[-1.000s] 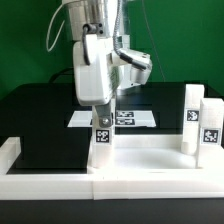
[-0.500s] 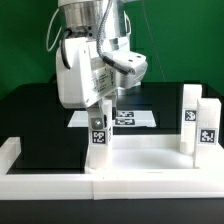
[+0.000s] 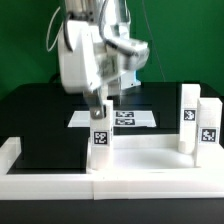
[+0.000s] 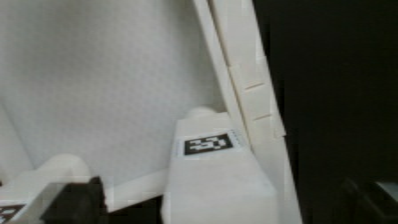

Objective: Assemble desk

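The desk panel (image 3: 145,157) lies flat on the black table. One tagged leg block (image 3: 100,150) stands upright at the panel's corner on the exterior view's left. Two more leg blocks (image 3: 188,120) (image 3: 208,128) stand at the right. My gripper (image 3: 103,108) straddles the top of the left leg and is open, apart from it. In the wrist view the leg (image 4: 222,165) stands between my spread dark fingers (image 4: 68,200), with a gap on each side, beside the panel's face (image 4: 89,80) and its rim (image 4: 244,70).
The marker board (image 3: 128,118) lies on the table behind the panel. Long white bars (image 3: 45,184) edge the table's front and left side. A green wall stands behind.
The gripper has risen along the left leg block and the wrist has swung up and back. The leg stays upright at the panel's corner.
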`<state>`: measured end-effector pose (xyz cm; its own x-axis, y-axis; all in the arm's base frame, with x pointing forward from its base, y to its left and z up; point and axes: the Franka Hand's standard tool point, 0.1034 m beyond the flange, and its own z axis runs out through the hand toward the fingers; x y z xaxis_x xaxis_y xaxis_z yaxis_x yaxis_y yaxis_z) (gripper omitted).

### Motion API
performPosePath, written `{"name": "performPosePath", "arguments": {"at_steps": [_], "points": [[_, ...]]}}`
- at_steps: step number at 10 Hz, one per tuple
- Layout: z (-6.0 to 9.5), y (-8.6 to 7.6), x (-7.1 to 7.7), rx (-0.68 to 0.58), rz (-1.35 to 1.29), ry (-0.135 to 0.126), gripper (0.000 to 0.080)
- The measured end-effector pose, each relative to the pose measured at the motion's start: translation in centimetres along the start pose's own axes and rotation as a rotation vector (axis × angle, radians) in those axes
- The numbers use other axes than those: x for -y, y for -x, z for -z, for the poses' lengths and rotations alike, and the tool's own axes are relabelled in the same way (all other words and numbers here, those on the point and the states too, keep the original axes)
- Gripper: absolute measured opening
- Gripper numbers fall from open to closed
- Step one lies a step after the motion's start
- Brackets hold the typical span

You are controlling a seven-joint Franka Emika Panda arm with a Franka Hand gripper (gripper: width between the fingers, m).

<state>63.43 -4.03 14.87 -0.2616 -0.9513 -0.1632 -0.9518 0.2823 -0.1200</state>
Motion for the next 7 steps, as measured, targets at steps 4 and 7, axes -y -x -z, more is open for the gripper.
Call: {"name": "performPosePath", "arguments": {"at_steps": [4, 7], "points": [[-0.2, 0.0, 0.0, -0.002, 0.011, -0.001, 0.0649], [-0.3, 0.0, -0.1, -0.003, 0.013, 0.001, 0.0649]]}}
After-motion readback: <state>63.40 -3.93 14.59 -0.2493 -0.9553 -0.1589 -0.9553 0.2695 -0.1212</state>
